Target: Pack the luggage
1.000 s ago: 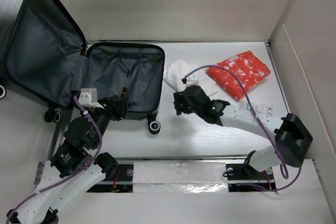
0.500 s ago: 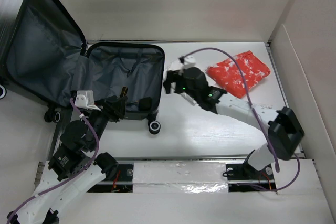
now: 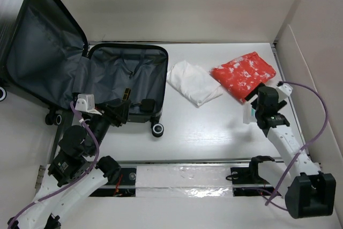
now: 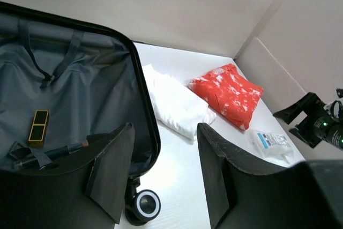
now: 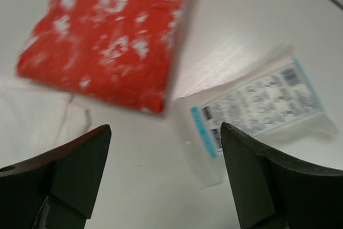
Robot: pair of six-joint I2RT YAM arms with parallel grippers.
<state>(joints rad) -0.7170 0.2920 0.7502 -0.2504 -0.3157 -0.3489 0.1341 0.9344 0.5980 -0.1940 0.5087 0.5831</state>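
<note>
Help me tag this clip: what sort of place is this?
Probably a lab test cell: a white table boxed by plain panels, with the luggage and a red folded cloth laid out as props.

you lose the far side of the luggage lid past the left edge of the top view. there the right gripper covers most of the clear packet. your right wrist view is smeared: the packet's print can't be read, and the white cloth is cut off at the left edge. the left fingers hide the luggage's near rim.
</note>
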